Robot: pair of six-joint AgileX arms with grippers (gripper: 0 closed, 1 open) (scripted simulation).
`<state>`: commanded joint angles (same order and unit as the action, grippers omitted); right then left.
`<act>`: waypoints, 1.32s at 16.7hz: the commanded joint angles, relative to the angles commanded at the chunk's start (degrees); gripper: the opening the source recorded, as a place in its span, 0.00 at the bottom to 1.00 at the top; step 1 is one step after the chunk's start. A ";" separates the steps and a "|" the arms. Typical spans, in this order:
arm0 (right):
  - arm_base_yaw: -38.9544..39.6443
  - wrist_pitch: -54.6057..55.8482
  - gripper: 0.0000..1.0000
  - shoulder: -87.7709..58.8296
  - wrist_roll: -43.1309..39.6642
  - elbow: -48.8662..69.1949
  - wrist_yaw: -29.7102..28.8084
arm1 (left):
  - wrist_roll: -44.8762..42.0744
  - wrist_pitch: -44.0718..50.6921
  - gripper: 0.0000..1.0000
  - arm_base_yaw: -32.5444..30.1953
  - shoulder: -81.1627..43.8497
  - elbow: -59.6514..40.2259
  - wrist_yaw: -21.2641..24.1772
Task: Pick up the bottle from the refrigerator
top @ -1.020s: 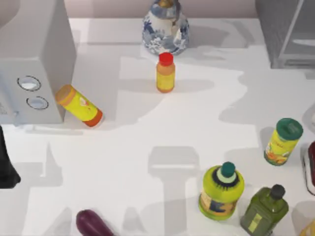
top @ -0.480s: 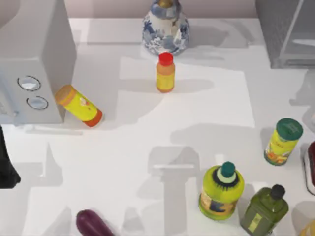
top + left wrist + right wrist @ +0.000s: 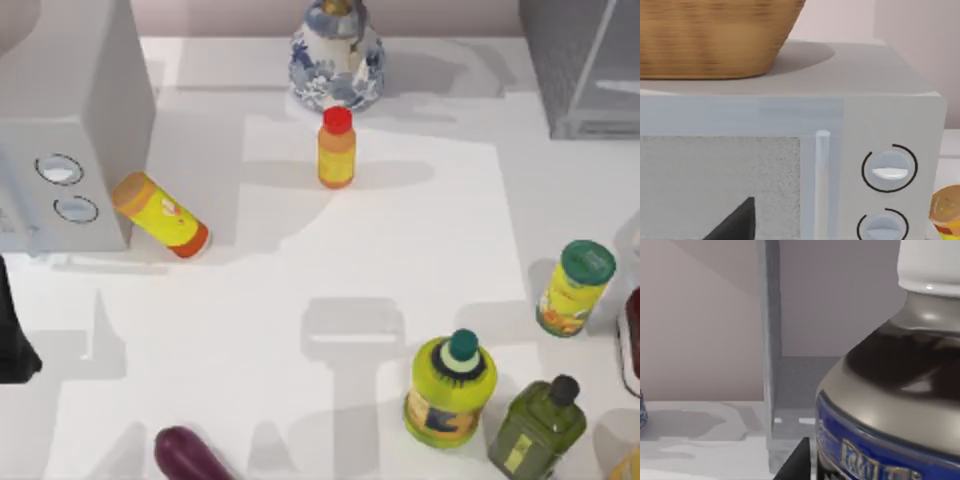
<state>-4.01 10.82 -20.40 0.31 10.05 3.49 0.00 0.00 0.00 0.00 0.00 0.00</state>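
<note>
The bottle [image 3: 900, 380] sits right up against the right wrist camera: white screw cap on top, dark shoulder below it, a blue label band lower down. Just beyond it stand the refrigerator's grey post [image 3: 771, 355] and grey inner floor, so the bottle is at the mouth of the refrigerator rather than deep inside. That closeness suggests the right arm is either closing in on it or already carrying it, but no finger is seen against the glass — whether the right pincer is spread or has hold of the bottle, I cannot tell. A dark wedge at the lower edge of that view is likely part of the pincer.

From above, the refrigerator [image 3: 590, 70] occupies the far right corner of the bench [image 3: 300, 290]. The other things are loose clutter, well apart from the refrigerator: the orange-yellow bottle with a red cap [image 3: 336, 148] stands well to its left, the blue-and-white vase [image 3: 337, 50] behind that, and the yellow-green bottle with a teal cap [image 3: 450, 390] nearer the front. None blocks the refrigerator's opening.

The left arm waits facing the microwave [image 3: 790, 150], its handle and two dials filling that camera — parked out of the way, I judge. Its pincer's opening cannot be told either; a single dark tip [image 3: 737, 222] is all there is.
</note>
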 joint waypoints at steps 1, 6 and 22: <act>0.82 -2.38 0.00 4.66 -0.04 -2.23 -0.72 | 0.00 0.00 1.00 0.00 0.00 0.00 0.00; 3.68 -10.00 0.00 18.95 -0.26 -9.31 -3.18 | 0.00 0.00 1.00 0.00 0.00 0.00 0.00; 21.18 8.35 0.00 -1.12 -3.00 4.98 -17.76 | 0.00 0.00 1.00 0.00 0.00 0.00 0.00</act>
<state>17.17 19.17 -21.53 -2.69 15.03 -14.27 0.00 0.00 0.00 0.00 0.00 0.00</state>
